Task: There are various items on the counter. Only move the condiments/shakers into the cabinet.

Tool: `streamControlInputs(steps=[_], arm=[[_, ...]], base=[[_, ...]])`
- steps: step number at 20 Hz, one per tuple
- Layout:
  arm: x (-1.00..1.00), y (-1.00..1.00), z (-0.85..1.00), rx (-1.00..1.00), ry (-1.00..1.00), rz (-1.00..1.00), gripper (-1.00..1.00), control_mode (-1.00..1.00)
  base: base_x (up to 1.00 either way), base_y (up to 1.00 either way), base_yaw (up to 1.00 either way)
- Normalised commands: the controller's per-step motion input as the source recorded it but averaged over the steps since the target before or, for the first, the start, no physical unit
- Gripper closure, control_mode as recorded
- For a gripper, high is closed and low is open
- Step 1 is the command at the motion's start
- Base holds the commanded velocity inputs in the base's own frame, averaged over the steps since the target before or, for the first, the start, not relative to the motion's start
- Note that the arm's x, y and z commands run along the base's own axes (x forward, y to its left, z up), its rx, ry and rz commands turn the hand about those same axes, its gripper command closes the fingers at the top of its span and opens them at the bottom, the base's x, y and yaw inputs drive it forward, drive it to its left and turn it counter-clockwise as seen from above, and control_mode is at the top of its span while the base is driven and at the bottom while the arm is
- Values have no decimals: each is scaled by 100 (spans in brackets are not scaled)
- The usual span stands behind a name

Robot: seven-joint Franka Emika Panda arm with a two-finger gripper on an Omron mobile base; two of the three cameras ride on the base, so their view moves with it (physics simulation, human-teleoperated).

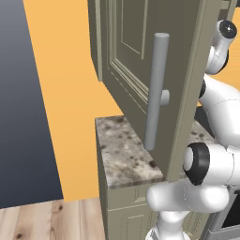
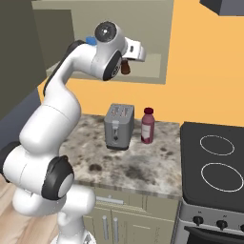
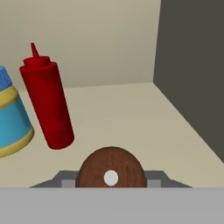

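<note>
- Far left of the hand view: blue tub (image 3: 11,120) with a yellow band, cut off by the frame edge, standing on the pale shelf (image 3: 131,113) inside the cabinet (image 2: 157,66).
- Just right of it: red squeeze bottle (image 3: 47,103), leaning left in the frame, nozzle up, apart from the tub by a thin gap.
- Bottom centre of the hand view: shaker (image 3: 111,168), seen end-on as a brown wooden disc with a pale dot, pinched in the gripper (image 3: 111,179), grey finger pads pressed against both sides.
- Upper middle of the right base view: same shaker (image 2: 126,67) hanging dark below the hand at the open cabinet mouth, well above the counter (image 2: 143,167).
- Judged step: carrying the shaker in and setting it down on the shelf.
- To do it well: aim for the bare shelf at centre and right of the hand view, clear of the red bottle and of the dark side wall (image 3: 192,65) at right; lower until the base meets the shelf before releasing; withdraw straight back to avoid tipping it.
- Lower centre of the right base view: toaster (image 2: 118,126) and maroon bottle (image 2: 147,126) on the counter, not shakers, probably best left alone.
- Centre of the left base view: open door (image 1: 136,61) with its bar handle (image 1: 156,91).
- No readable writing anywhere.
</note>
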Motion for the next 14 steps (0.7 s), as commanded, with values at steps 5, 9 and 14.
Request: streamControlInputs(steps=[5, 9, 14], arm=[[11, 2, -12, 0, 0, 0, 100, -100], [26, 0, 2, 0, 0, 0, 100, -100], [21, 0, 0, 0, 0, 0, 100, -100]], base=[[0, 0, 0], [0, 0, 0], [0, 0, 0]])
